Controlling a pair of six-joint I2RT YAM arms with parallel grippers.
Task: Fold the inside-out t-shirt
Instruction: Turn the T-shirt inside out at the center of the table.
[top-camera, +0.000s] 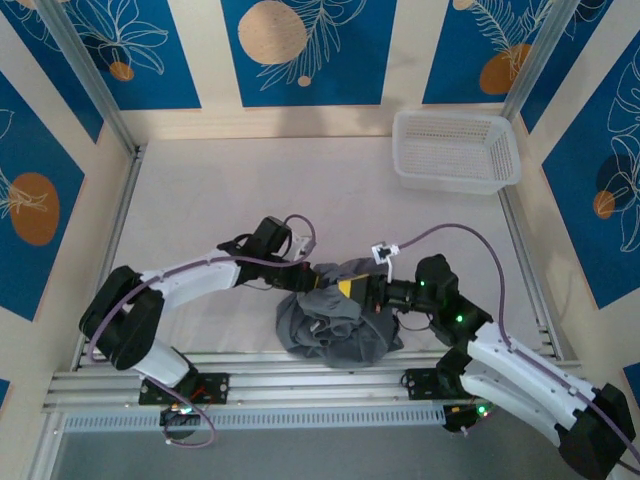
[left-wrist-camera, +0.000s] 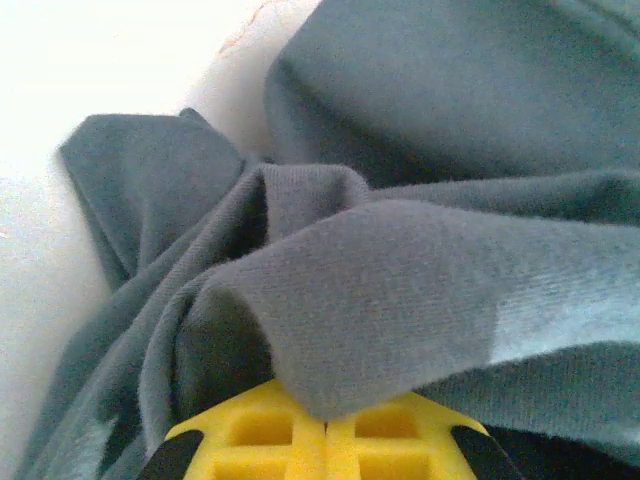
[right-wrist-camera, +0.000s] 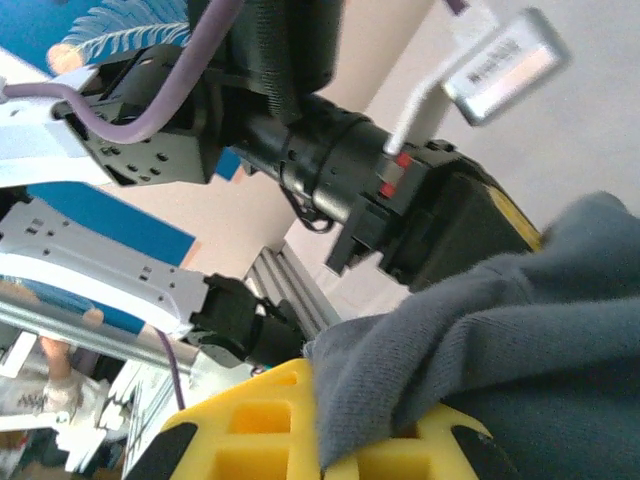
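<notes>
The inside-out t-shirt (top-camera: 340, 335) is a crumpled slate-grey heap at the near middle of the table, between the two arms. My left gripper (top-camera: 325, 278) reaches in from the left and meets the top of the heap. In the left wrist view its yellow jaws (left-wrist-camera: 325, 428) are pressed together with a fold of the t-shirt (left-wrist-camera: 400, 280) pinched in the seam. My right gripper (top-camera: 352, 290) comes from the right, almost touching the left one. Its yellow jaws (right-wrist-camera: 335, 455) are shut on an edge of the grey cloth (right-wrist-camera: 520, 330).
A white plastic basket (top-camera: 457, 150) stands at the far right corner. Aluminium rails (top-camera: 300, 385) run along the near edge, just below the shirt. Metal frame posts (top-camera: 90, 80) and blue patterned walls enclose the table. The left arm's black wrist (right-wrist-camera: 400, 200) sits close in front of the right wrist camera.
</notes>
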